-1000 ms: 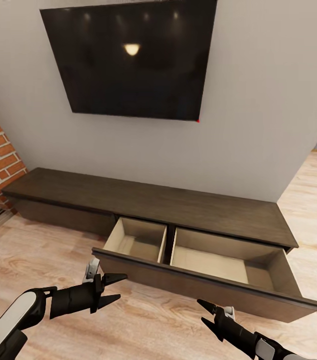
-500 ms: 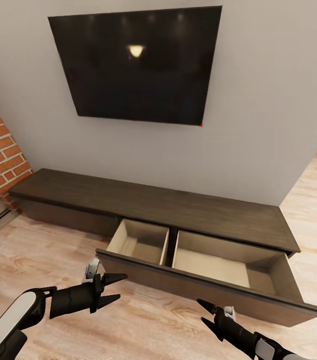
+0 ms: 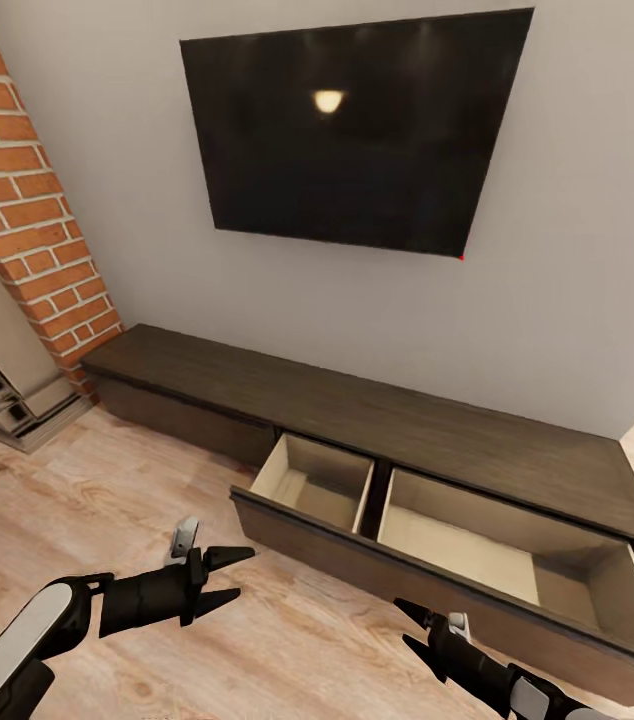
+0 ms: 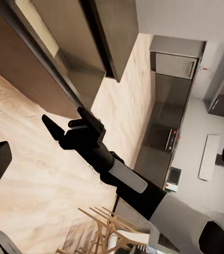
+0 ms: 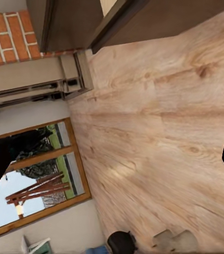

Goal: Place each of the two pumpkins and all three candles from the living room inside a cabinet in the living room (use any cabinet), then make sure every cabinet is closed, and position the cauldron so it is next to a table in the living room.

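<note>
While both our arms hang low over the wood floor (image 3: 87, 480), we list: left gripper (image 3: 227, 577), fingers spread, holding nothing; right gripper (image 3: 409, 626), fingers likewise apart and empty; cabinet (image 3: 377, 420) ahead of both, its double drawer (image 3: 437, 530) pulled out just beyond the fingertips, pale insides bare; black TV (image 3: 352, 130) on the wall above; brick fireplace (image 3: 37, 210) beyond the left gripper
</note>
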Tool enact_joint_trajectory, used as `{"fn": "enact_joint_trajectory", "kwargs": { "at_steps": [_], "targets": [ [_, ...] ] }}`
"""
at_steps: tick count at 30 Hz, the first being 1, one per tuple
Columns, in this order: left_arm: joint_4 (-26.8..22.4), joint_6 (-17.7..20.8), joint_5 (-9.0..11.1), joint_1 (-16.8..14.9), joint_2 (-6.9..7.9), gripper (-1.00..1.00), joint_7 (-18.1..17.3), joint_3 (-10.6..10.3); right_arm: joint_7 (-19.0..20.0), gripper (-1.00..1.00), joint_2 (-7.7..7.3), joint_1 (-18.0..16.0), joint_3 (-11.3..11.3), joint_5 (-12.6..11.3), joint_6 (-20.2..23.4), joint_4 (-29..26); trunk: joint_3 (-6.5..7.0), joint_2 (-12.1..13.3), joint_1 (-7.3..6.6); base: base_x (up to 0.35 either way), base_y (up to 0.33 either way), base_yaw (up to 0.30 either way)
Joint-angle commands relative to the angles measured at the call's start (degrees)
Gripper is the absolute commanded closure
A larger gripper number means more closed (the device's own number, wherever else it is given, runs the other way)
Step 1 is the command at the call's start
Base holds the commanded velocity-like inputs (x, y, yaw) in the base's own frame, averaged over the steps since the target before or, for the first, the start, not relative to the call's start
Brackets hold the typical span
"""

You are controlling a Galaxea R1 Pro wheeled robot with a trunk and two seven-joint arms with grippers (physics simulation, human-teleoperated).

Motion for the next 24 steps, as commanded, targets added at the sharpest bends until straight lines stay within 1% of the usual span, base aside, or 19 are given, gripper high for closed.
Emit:
{"fn": "enact_joint_trajectory", "kwargs": {
  "at_steps": [1,8,13,19,24],
  "targets": [
    [0.0,0.0,0.6,0.0,0.03,-1.00,0.5,-0.1,0.3,-1.00,0.02,0.0,0.5,-0.6,0.5,0.1,-0.04,0.0,0.00,0.000,0.000,0.290],
    [0.0,0.0,0.6,-0.1,0.03,-1.00,0.5,-0.1,0.2,-1.00,0.09,0.0,0.5,-0.6,0.4,0.1,-0.04,0.0,0.00,0.000,0.000,0.290],
    [0.0,0.0,0.6,-0.1,0.03,-1.00,0.5,-0.1,0.2,-1.00,0.18,0.0,0.5,-0.6,-0.8,0.1,-0.04,0.0,0.00,-0.004,0.000,0.290],
    [0.0,0.0,0.6,0.0,0.03,-1.00,0.5,0.2,0.2,-1.00,0.19,0.0,0.5,-0.6,-1.1,0.1,-0.04,0.0,0.00,-0.142,0.000,0.291],
    [0.0,0.0,0.6,-0.1,0.03,-1.00,0.5,0.3,0.0,-1.00,0.19,0.0,0.5,-0.6,-1.1,0.1,-0.04,0.0,0.00,-0.028,0.000,0.291]
  ]
}}
